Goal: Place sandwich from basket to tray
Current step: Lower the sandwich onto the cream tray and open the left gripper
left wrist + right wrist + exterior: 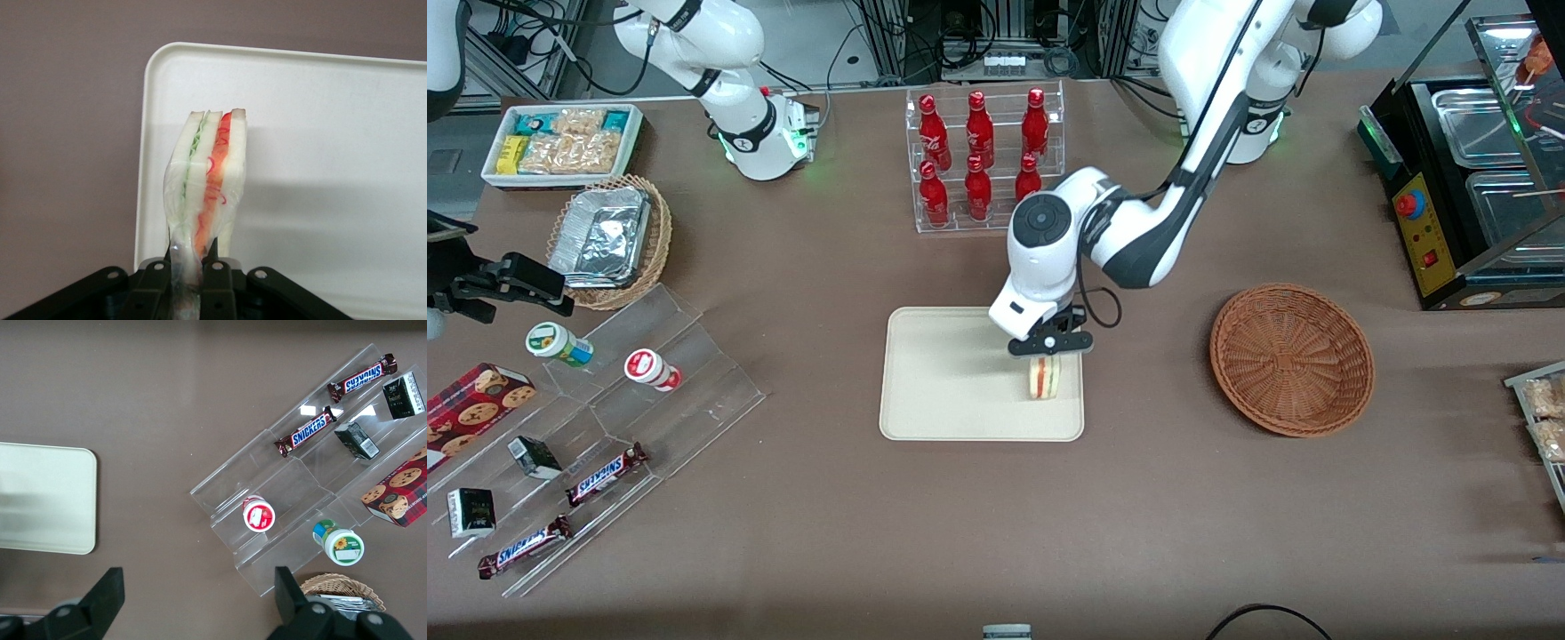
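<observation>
The sandwich [1043, 378] is a wrapped white-bread wedge with a red-orange filling stripe. It hangs from my left gripper over the cream-beige tray [951, 378], near the tray's end toward the working arm. I cannot tell if it touches the tray. My left gripper [1049, 347] is directly above it, shut on its top end. In the left wrist view the fingers [215, 263] pinch the wrap of the sandwich [210, 177] over the tray [333, 167]. The reddish-brown basket [1291, 358] lies empty toward the working arm's end. The tray also shows in the right wrist view [47, 497].
A clear rack of red bottles [983, 160] stands farther from the front camera than the tray. A clear stepped stand [605, 436] with snacks, a paler basket with a foil container [609, 240] and a white snack tray [560, 142] lie toward the parked arm's end. A black display case [1476, 178] stands near the basket.
</observation>
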